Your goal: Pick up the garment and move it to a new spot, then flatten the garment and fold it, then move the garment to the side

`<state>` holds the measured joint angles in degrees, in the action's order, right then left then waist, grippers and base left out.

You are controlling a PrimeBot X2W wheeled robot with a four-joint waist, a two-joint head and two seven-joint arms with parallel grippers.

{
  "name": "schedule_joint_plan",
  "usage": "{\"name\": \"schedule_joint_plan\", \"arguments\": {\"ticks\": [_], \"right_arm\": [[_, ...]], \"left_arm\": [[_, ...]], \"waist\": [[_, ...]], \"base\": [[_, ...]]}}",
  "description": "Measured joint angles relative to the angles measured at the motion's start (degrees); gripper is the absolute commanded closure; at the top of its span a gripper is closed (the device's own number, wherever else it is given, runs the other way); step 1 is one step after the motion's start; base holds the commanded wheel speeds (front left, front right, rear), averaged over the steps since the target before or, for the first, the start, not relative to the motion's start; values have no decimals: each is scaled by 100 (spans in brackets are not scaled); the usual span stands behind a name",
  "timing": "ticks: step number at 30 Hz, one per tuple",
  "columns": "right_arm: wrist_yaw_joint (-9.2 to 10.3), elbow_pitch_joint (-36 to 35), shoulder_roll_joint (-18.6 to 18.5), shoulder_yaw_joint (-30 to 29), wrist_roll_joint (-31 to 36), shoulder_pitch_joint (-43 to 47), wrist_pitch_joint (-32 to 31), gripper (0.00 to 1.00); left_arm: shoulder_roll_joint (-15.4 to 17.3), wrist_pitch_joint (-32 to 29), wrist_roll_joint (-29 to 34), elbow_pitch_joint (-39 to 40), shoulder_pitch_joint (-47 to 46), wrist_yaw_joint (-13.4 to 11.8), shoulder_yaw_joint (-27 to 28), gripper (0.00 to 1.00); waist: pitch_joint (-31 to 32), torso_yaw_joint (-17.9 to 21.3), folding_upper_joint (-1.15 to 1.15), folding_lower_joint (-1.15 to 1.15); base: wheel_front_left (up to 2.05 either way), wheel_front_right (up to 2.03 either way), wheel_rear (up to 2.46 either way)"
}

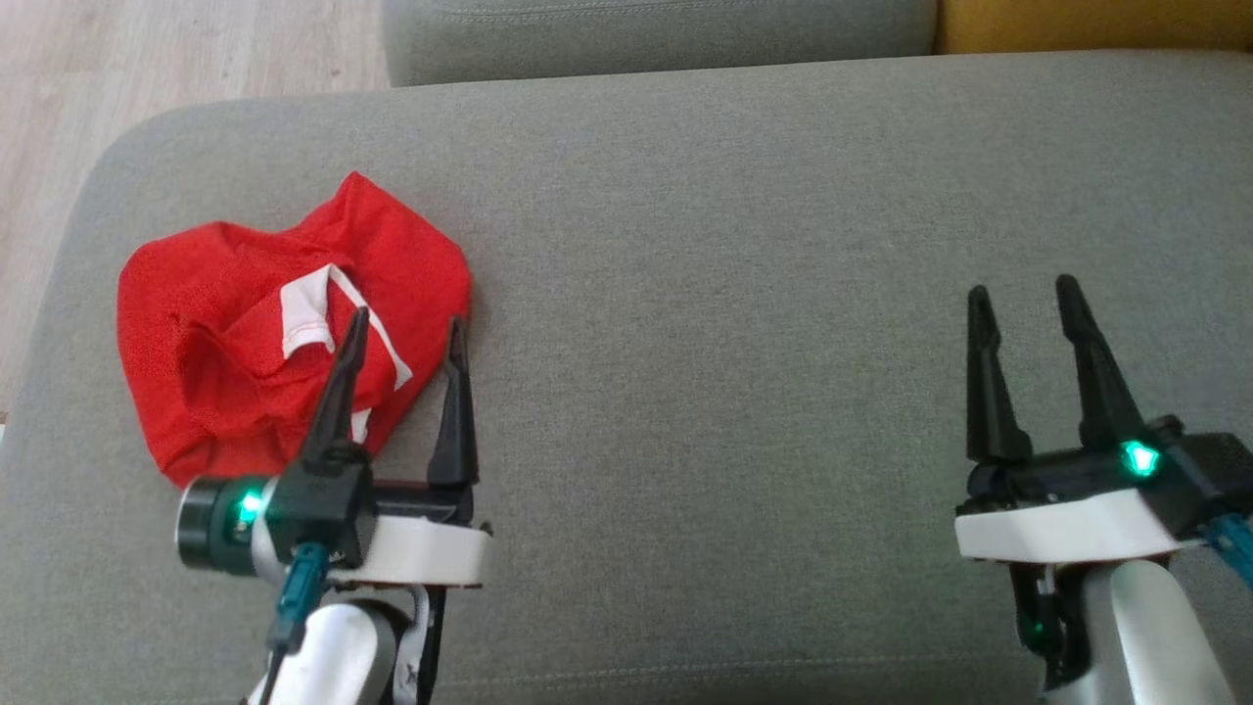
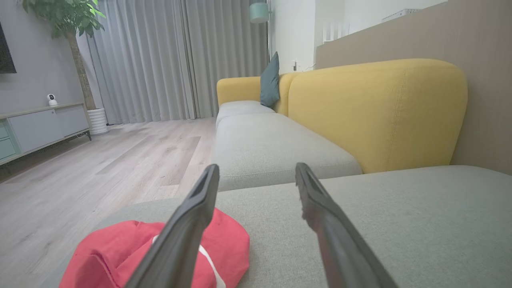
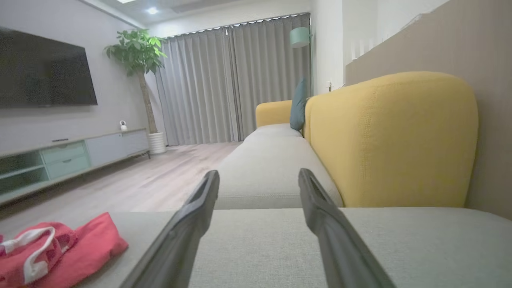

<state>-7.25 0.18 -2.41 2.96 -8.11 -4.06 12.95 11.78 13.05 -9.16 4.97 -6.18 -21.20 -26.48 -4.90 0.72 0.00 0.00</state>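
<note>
A crumpled red shirt (image 1: 215, 323) with a strip of white trim lies on the left part of a wide grey sofa cushion (image 1: 705, 245). The left hand (image 1: 408, 318) has its fingers spread, one crossing in front of the trim, the other just beside the shirt's right edge. The right hand (image 1: 1022, 286), also spread, sits well apart over bare cushion at the lower right; pale wooden floor (image 1: 176, 49) shows at the upper left.

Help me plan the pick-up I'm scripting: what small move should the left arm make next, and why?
Probably lower the left gripper onto the crumpled red jersey garment with white trim and close. Its jaws stand open, straddling the cloth's right edge, holding nothing; the right gripper is open, far across the grey fabric cushion.
</note>
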Motion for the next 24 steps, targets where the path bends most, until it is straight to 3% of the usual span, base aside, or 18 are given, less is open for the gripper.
{"name": "schedule_joint_plan", "arguments": {"ticks": [5,17,24], "right_arm": [[0,122,-1,-20,-505,1,64,0],[0,646,-3,48,-883,12,144,0],[0,773,-3,66,-896,14,144,0]], "left_arm": [[-140,70,-11,51,26,64,234,0],[-679,152,9,-365,360,1025,971,0],[-829,152,146,-515,372,1323,1221,0]], "waist": [[13,-12,0,0],[67,-30,0,0],[118,-28,0,0]], "base": [[0,0,0],[0,0,0],[0,0,0]]}}
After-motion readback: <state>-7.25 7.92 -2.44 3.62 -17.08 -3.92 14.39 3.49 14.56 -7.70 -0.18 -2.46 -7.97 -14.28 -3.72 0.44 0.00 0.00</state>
